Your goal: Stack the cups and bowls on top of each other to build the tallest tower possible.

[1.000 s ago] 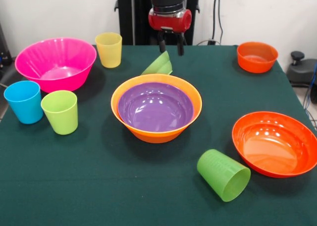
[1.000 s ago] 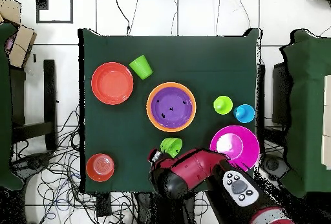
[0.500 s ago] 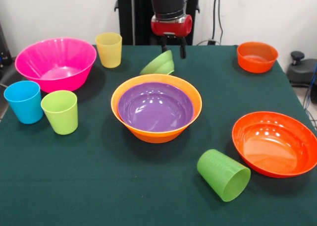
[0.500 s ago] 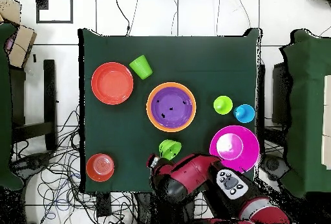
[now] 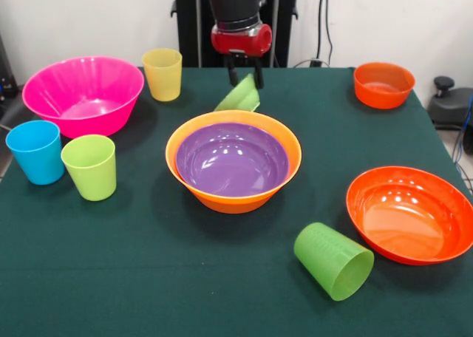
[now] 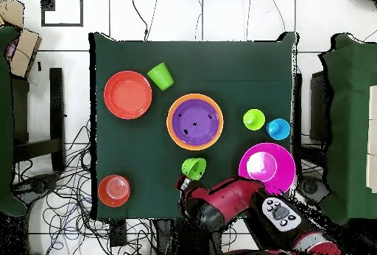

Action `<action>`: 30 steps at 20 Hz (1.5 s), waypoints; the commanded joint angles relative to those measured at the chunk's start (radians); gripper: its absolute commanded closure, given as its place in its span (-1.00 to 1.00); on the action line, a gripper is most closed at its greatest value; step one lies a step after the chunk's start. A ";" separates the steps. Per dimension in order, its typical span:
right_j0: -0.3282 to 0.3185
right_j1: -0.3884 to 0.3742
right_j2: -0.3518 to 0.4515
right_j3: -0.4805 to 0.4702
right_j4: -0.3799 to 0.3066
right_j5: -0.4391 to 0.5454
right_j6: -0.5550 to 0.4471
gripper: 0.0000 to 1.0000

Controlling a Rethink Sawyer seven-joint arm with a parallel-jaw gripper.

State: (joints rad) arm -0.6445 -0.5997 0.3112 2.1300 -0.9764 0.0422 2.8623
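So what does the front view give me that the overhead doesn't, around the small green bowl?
Front only: the small green bowl is tipped steeply on edge behind the orange bowl, with the gripper straddling its raised rim; the yellow cup shows, standing upright by the pink bowl.

Overhead only: the green bowl's open mouth, clear of the orange bowl's rim, and the arm covering the yellow cup's spot.

Both: the purple bowl nested in the orange bowl, and the darker green cup lying on its side.
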 commanded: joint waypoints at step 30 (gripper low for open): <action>-0.117 -0.289 0.351 0.128 0.297 0.331 -0.247 1.00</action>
State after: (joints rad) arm -0.7316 -0.7367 0.4339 2.1741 -0.8541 0.1135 2.8623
